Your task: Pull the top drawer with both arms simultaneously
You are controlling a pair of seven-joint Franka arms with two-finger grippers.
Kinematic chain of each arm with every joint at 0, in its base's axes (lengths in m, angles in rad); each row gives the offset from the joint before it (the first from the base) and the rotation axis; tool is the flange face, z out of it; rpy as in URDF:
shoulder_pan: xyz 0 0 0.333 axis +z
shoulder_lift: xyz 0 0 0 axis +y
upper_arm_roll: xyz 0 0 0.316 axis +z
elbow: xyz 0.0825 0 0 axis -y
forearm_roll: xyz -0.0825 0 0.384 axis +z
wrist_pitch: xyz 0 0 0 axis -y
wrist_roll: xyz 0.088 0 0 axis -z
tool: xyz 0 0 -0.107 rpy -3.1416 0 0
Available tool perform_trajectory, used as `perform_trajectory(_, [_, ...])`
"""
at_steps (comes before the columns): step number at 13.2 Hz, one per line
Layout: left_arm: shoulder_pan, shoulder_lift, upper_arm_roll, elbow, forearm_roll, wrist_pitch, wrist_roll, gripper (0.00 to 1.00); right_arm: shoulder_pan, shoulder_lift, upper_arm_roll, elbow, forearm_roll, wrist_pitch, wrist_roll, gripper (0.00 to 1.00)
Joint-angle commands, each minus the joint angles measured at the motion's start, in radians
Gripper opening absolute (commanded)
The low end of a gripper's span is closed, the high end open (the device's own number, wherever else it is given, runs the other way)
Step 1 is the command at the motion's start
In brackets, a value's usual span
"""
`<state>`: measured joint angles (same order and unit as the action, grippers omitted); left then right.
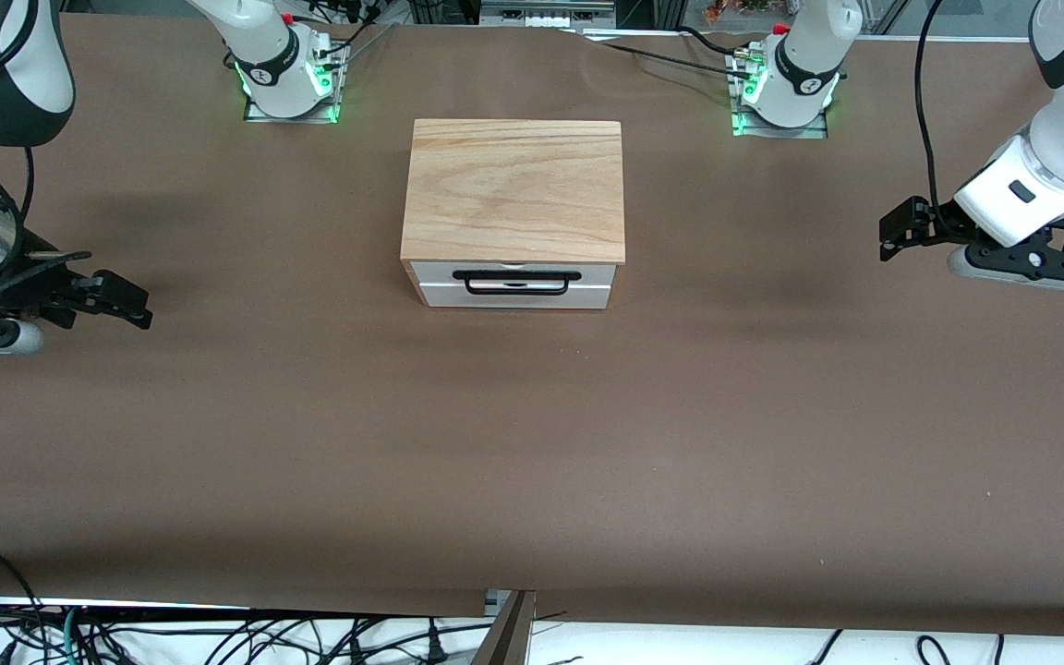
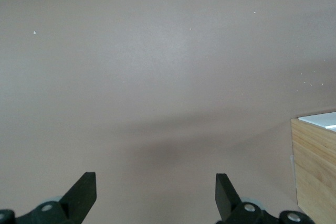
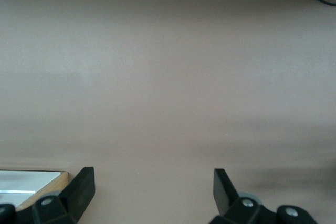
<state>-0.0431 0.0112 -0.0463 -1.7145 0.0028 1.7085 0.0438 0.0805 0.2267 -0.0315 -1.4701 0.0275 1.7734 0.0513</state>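
Brown bench [image 1: 532, 443] is carrying the cabinet [image 1: 513, 189], its top drawer [image 1: 511, 284] sitting shut. We are keeping left claw [image 1: 892, 231] and right claw [image 1: 130, 305] well apart from the cabinet, fingers spread; they should be gripping the handle [image 1: 518, 282] evenly.

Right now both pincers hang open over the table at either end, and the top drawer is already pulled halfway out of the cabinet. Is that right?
Not quite. The top drawer is shut: the front view shows its white panel sitting just under the cabinet's wooden top, no tray showing. The rest holds: the left pincer and right pincer hang open over the table, one at each end, away from the handle.
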Motion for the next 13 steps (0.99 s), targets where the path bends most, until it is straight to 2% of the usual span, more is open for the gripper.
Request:
perform_trajectory(1, [0.011,-0.019,-0.009,-0.022,0.026,0.007,-0.007,1.0,0.019,-0.018,-0.008,-0.013,-0.015,-0.014,-0.001,1.0])
perform_trajectory(13, [0.008,-0.014,-0.014,-0.014,0.014,0.008,-0.007,1.0,0.019,-0.017,-0.008,-0.013,-0.015,-0.012,0.002,1.0])
